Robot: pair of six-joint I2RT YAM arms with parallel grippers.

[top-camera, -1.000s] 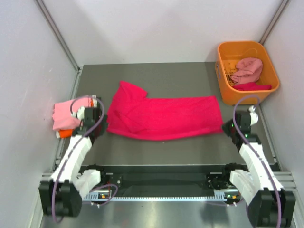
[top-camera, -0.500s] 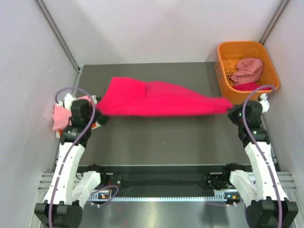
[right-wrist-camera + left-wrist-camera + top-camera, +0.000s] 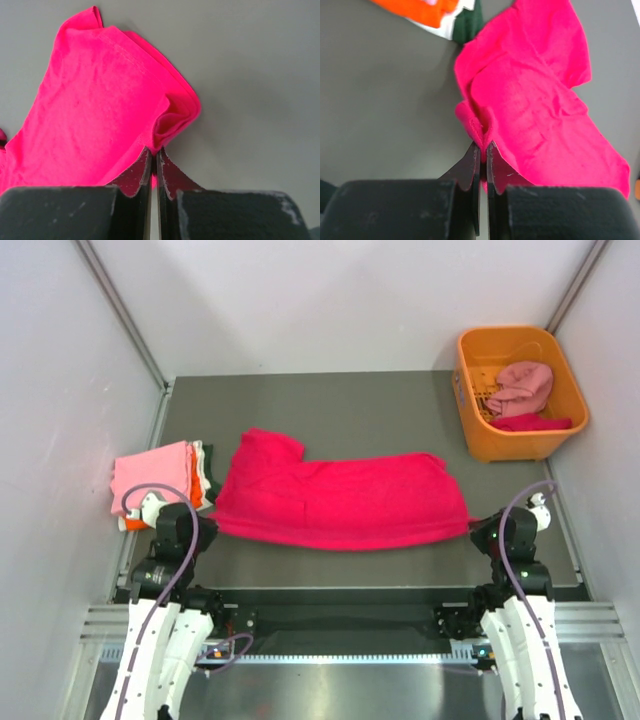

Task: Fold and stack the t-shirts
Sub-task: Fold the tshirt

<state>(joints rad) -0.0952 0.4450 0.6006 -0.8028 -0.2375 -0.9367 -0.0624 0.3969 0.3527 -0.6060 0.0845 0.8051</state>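
A large crimson-pink t-shirt (image 3: 335, 502) lies stretched across the middle of the dark table. My left gripper (image 3: 207, 523) is shut on its near left corner, seen pinched between the jaws in the left wrist view (image 3: 483, 146). My right gripper (image 3: 476, 528) is shut on its near right corner, also seen in the right wrist view (image 3: 154, 151). The shirt (image 3: 535, 100) fans away from both grippers, partly folded over itself (image 3: 100, 110). A stack of folded shirts (image 3: 155, 480) with light pink on top sits at the far left; orange, white and dark green edges (image 3: 455, 20) show under it.
An orange plastic basket (image 3: 475, 435) stands at the back right, holding a dusty pink shirt (image 3: 522, 388) and a crimson cloth (image 3: 535, 422). Grey walls close in the table on the left, right and back. A metal rail (image 3: 350, 640) runs along the near edge.
Both grippers lifted the crimson shirt off the table, swung it up and back, then pulled it towards the near edge. It now lies lower and nearer, with both arms drawn back.
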